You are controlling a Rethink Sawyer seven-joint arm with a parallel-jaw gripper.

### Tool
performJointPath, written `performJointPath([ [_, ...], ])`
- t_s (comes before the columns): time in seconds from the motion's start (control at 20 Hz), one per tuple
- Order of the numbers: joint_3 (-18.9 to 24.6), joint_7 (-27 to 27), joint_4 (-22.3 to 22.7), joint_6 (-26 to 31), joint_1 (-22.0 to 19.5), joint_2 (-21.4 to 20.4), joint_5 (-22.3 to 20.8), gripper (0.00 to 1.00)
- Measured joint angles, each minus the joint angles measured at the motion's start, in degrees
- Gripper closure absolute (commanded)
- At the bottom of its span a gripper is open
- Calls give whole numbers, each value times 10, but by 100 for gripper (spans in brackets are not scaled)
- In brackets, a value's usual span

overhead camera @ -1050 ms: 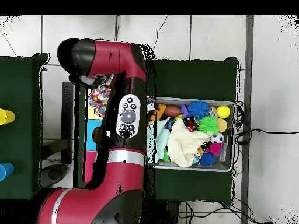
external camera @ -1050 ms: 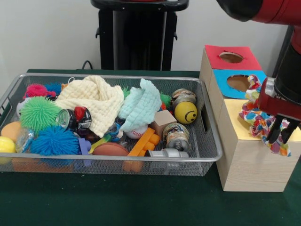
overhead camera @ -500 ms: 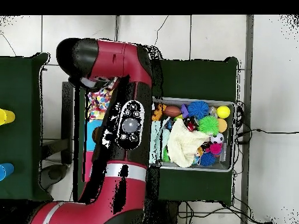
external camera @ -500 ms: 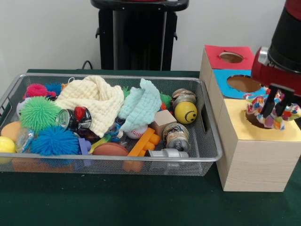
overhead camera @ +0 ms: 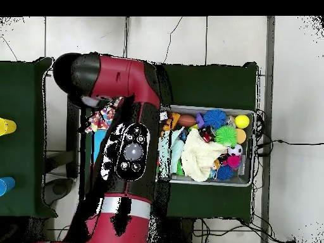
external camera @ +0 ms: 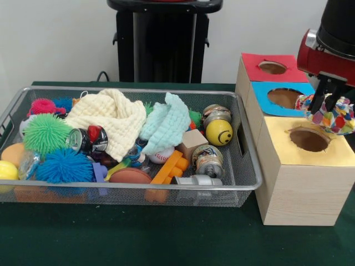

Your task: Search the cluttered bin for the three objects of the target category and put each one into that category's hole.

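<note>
The gripper [external camera: 326, 103] is pinching a patterned cloth [external camera: 335, 115] above and just behind the yellow hole [external camera: 308, 139], apparently to drop it in.

In the front view, the bin [external camera: 244, 183] sits left of the box [external camera: 294, 188], cloths [external camera: 119, 119] heaped on the toys.

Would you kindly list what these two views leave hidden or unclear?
- Gripper, front view: upper part cut off by the edge; overhead, the arm hides it.
- Patterned cloth: its right end runs off the front view.
- Holes, overhead: mostly covered by the arm.
- Bin bottom: buried under cloths and toys.
</note>
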Motion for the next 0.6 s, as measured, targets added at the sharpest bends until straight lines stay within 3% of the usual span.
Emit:
performJointPath([
  [0.6, 0, 0, 95, -132, 25, -1, -4, 100],
])
